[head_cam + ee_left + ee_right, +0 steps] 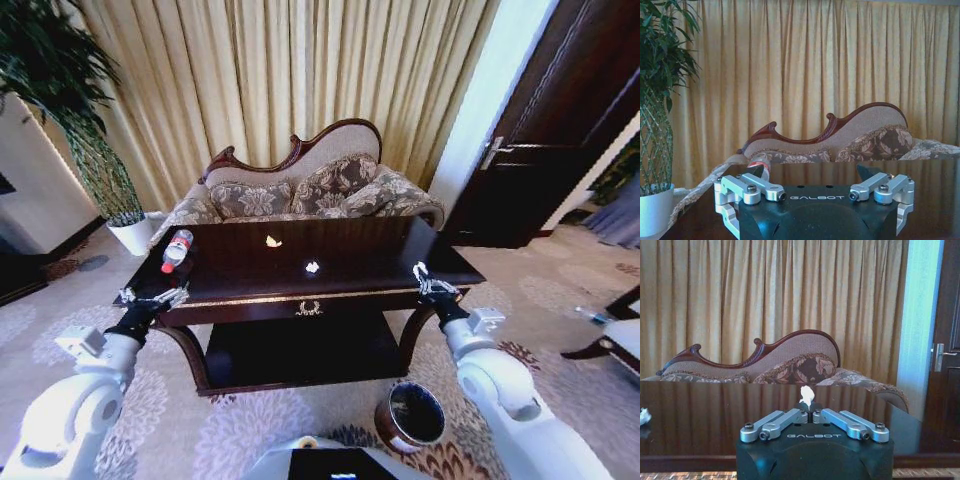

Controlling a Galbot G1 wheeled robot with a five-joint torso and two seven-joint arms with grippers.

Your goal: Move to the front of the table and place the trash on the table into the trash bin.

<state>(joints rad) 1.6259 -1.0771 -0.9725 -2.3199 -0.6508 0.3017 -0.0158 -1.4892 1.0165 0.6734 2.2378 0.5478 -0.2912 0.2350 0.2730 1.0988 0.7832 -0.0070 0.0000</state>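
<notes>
One white scrap (806, 395) is pinched in the right gripper (424, 274), jaws closed on it above the table (400, 262) edge, bin (411, 416) below and waiting. Two scraps (273, 241) and (312, 267) lie farther in, between the grippers. Left gripper (170, 296) hovers wide open.

Table (400, 262): 2 trash scraps (312, 267) on top mid, bottle (176, 249) on its left end, sofa (300, 190) behind, trash bin (410, 416) on floor front-right.

Glossy white rounded arms, black wrists, silver screw-studded fingers (760, 189), black "GALBOT"-lettered housings
</notes>
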